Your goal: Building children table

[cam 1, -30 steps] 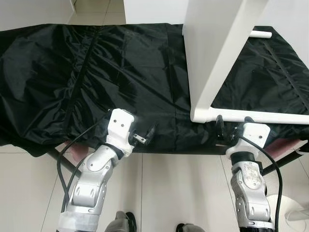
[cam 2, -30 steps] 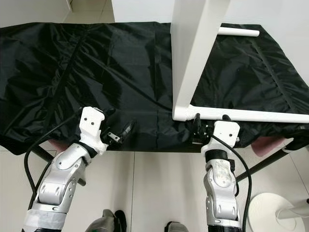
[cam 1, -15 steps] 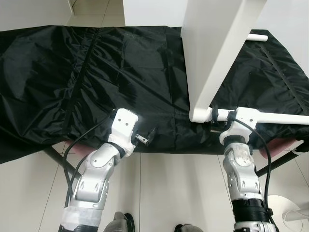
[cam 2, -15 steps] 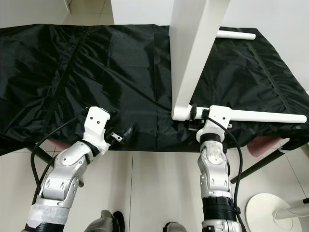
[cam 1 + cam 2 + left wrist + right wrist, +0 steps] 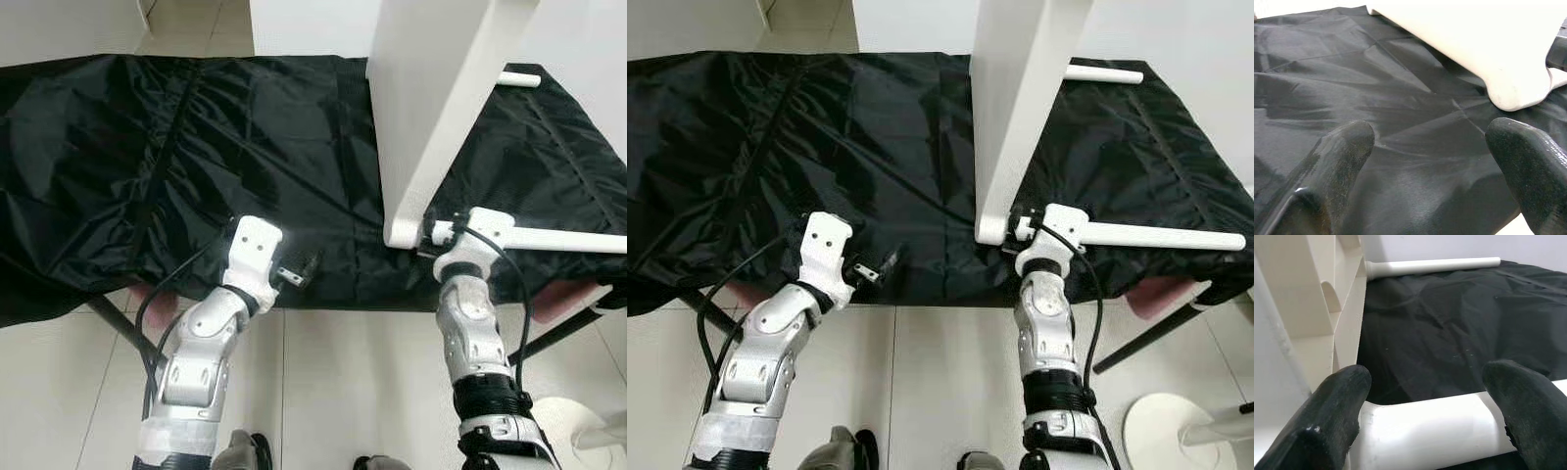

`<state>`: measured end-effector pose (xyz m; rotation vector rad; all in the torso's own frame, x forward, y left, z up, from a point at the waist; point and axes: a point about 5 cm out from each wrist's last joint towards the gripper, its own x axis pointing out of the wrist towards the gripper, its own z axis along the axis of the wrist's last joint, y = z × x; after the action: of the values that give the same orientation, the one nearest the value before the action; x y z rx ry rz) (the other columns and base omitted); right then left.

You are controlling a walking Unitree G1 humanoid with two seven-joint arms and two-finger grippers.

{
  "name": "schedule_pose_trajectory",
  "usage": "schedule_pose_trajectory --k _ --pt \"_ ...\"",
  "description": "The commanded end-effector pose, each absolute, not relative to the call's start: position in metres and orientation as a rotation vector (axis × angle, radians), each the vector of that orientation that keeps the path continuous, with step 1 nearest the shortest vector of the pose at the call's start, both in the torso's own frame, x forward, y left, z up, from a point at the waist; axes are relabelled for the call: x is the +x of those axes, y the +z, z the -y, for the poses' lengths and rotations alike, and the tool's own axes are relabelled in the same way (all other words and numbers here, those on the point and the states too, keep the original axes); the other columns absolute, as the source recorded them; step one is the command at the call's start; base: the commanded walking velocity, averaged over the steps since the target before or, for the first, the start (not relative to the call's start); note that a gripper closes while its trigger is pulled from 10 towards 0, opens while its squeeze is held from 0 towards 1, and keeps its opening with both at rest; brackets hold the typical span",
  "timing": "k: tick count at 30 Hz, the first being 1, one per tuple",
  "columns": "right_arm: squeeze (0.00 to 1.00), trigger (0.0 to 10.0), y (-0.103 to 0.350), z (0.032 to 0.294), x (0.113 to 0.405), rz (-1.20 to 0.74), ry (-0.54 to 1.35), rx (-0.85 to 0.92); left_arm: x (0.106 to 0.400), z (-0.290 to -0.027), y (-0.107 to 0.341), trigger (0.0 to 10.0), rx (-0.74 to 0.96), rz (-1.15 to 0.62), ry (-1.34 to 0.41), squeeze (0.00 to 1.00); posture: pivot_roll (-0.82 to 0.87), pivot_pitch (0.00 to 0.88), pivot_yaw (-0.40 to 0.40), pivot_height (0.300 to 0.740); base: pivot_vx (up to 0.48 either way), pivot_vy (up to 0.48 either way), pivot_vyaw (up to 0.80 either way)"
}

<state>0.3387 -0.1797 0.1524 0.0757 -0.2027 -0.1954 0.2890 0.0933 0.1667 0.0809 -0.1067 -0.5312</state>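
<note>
The right claw (image 5: pixel 1029 227) has moved along the near white leg (image 5: pixel 1156 235), fingers wide; left claw (image 5: pixel 306 266) stays spread.

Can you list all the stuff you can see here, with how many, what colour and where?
Table top: one, white, standing on its edge on the black cloth, right of the middle.
Table legs: two, white; the near one lies along the cloth's front edge, fixed at the top's lower corner; the far one sticks out behind the top.
Cloth: one, black, shiny and wrinkled, covering the work surface.
Floor: pale tiles, below the cloth's front edge.
Round base: one, white, on the floor at the lower right.
Left tool: black fingers, open, over the cloth's front edge, holding nothing.
Right tool: black fingers, open over the near leg beside the corner.
</note>
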Motion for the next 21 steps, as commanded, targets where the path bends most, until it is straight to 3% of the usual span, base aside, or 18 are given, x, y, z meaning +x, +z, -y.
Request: schedule_pose_trajectory --k 1,21 --pt "0.0 10.0 0.147 0.176 0.342 0.179 -0.162 0.086 0.294 -0.104 0.166 10.0 0.064 0.101 -0.286 0.0 -0.07 0.099 0.019 0.74 0.0 0.0 0.0" --pt "0.0 10.0 0.131 0.139 0.348 0.112 0.046 0.175 0.291 -0.112 0.168 10.0 0.079 0.097 -0.263 0.0 -0.03 0.111 0.021 0.74 0.0 0.0 0.0"
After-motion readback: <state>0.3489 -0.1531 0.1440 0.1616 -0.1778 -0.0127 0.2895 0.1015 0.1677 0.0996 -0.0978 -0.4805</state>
